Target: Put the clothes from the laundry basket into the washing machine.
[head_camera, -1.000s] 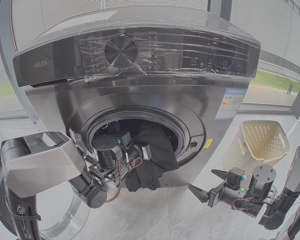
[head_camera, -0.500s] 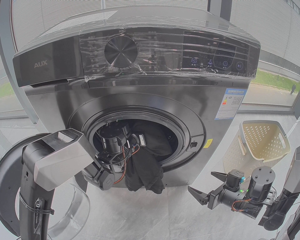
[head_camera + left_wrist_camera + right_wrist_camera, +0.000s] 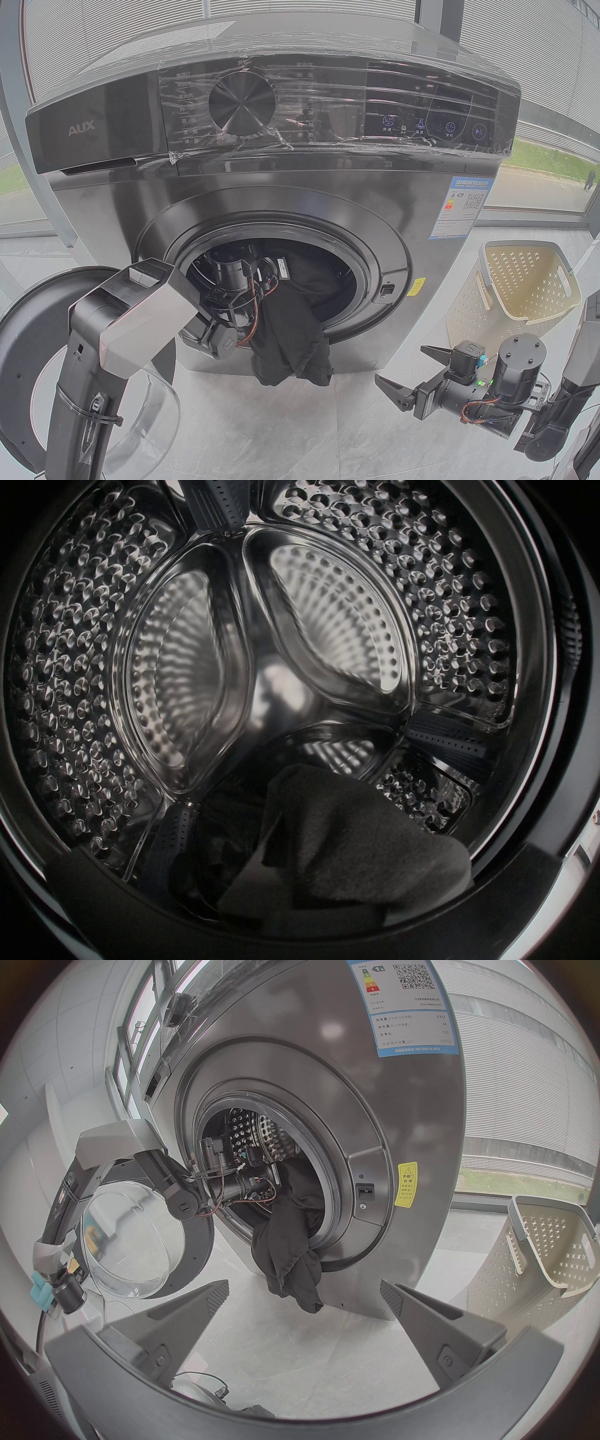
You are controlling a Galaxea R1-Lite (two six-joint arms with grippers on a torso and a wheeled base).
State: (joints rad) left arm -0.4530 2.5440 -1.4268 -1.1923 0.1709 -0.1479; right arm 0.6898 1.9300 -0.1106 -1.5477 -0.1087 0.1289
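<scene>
Head view puts the left claw (image 3: 277, 270) inside the round mouth of the grey steel front-loading washing machine (image 3: 300, 181); it is nearly together. The black cloth garment (image 3: 290, 337) lies half in. One fold rests low in the perforated steel drum (image 3: 75, 667) just ahead of this claw, and the rest drapes over the door sill below it and hangs toward the tiled floor.

We judge the step to be feeding in that tail. We would take hold low on the hanging part, lift it above the sill and carry it deep before letting go, so nothing slides back out.

The round glass door (image 3: 28, 362) stands swung wide on the outer side of the left arm, leaving the mouth free. The right claw (image 3: 400, 365) hangs apart, holding nothing, low over the floor. The cream perforated plastic laundry basket (image 3: 531, 281) stands beyond it, well apart.
</scene>
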